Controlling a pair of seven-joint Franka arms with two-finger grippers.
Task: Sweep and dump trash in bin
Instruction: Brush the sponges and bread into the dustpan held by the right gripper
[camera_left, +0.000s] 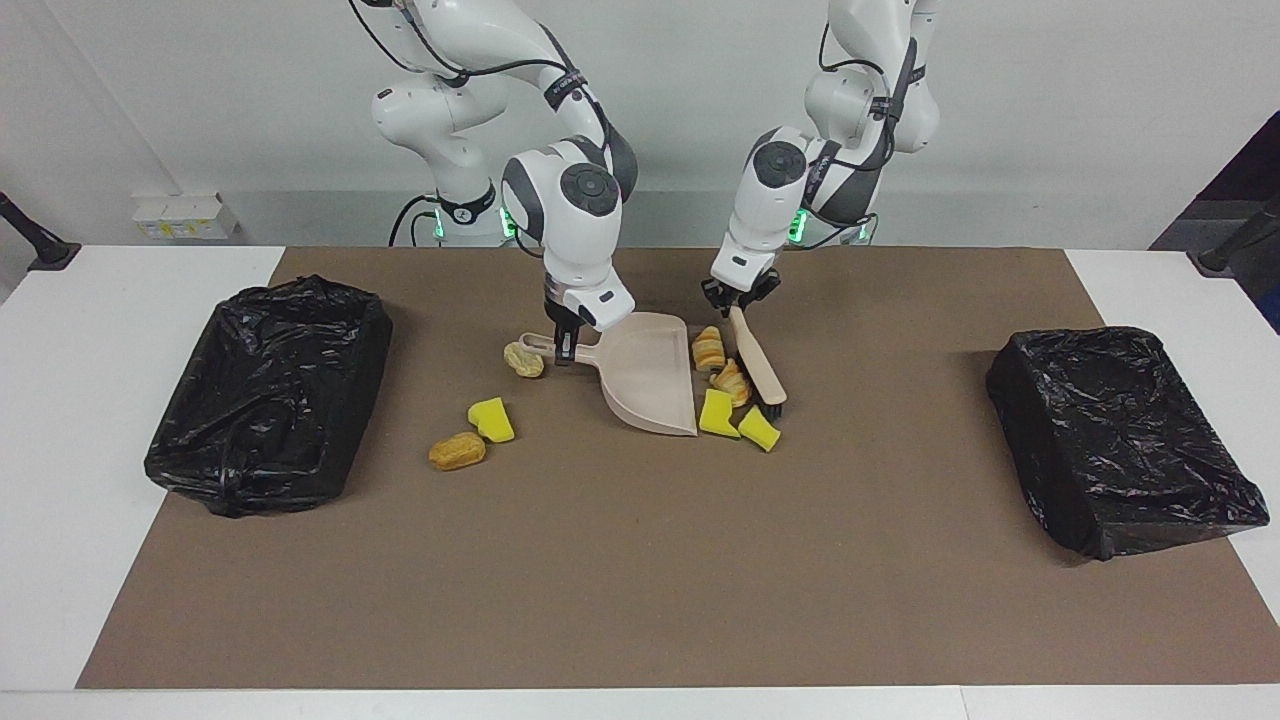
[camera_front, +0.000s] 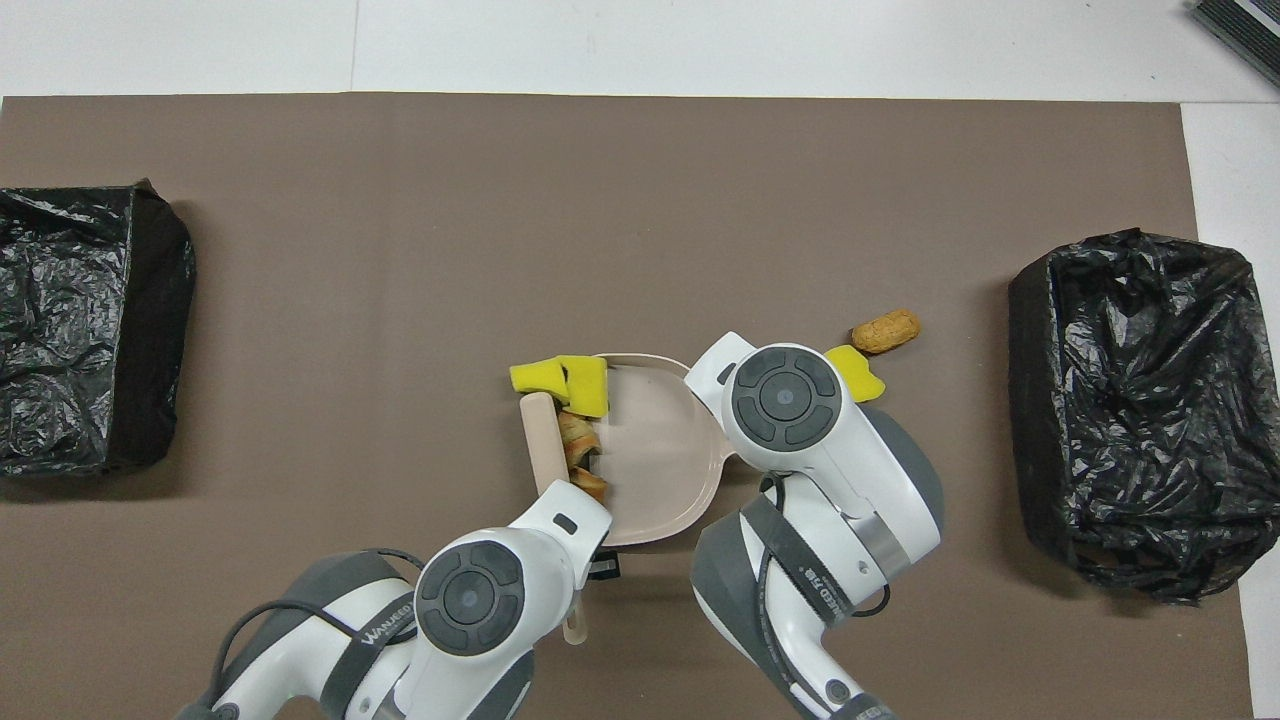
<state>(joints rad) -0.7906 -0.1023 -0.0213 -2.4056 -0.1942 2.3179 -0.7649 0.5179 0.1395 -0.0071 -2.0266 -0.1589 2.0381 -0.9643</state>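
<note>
My right gripper (camera_left: 563, 348) is shut on the handle of the beige dustpan (camera_left: 645, 375), which rests on the mat with its mouth toward the left arm's end. My left gripper (camera_left: 741, 300) is shut on the wooden brush (camera_left: 757, 365), whose bristles are down beside the pan's mouth. Between brush and pan lie two striped pastry scraps (camera_left: 708, 350) (camera_left: 733, 381) and two yellow sponge chunks (camera_left: 716, 413) (camera_left: 760, 428). The overhead view shows those sponges (camera_front: 562, 380) at the lip of the dustpan (camera_front: 660, 450). A tan lump (camera_left: 523, 360), a yellow sponge (camera_left: 491, 420) and an orange lump (camera_left: 457, 452) lie near the handle.
Two bins lined with black bags stand on the brown mat (camera_left: 640, 580): one bin (camera_left: 270, 390) at the right arm's end, the other bin (camera_left: 1120, 440) at the left arm's end. White table (camera_left: 60, 420) borders the mat.
</note>
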